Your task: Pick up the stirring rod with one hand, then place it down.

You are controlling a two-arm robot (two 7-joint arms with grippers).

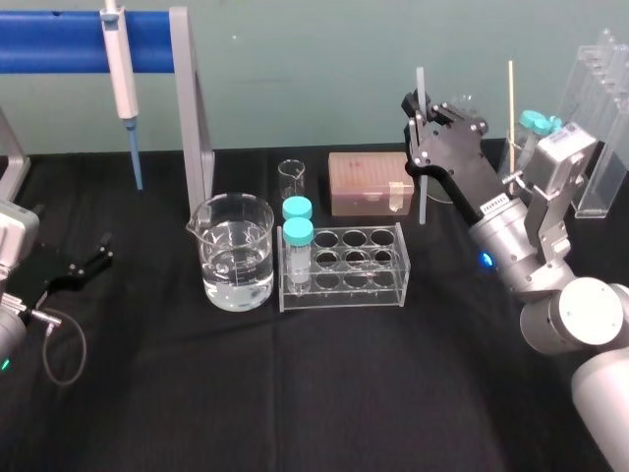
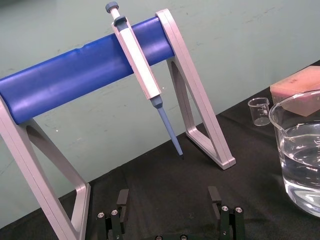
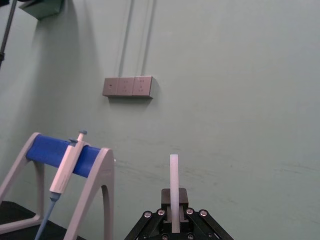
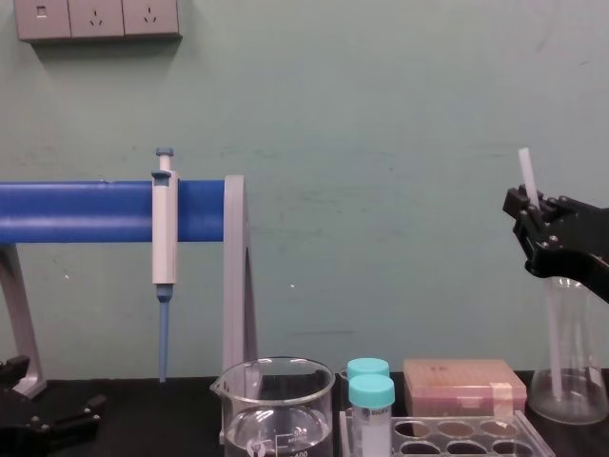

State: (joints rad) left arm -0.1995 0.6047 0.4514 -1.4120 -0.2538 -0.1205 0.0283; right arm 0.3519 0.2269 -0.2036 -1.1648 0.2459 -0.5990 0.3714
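Jaws of the right gripper (image 1: 421,123) are clamped on the stirring rod (image 1: 422,197), held in the air behind the tube rack (image 1: 342,264), beside the pink box (image 1: 366,182). Pinched at one small spot, so thin and smooth a rod could slip or swing, and its lower end could knock the rack on the way down. Its long axis stands near vertical, lower end toward the table (image 1: 295,393); the left gripper (image 1: 103,249) lies parked at the left, fingers (image 2: 122,200) apart.

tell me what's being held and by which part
The right hand holds the rod roughly upright, pinched near its upper end, with the longer part hanging below. The left hand, low on the left, is open and empty.
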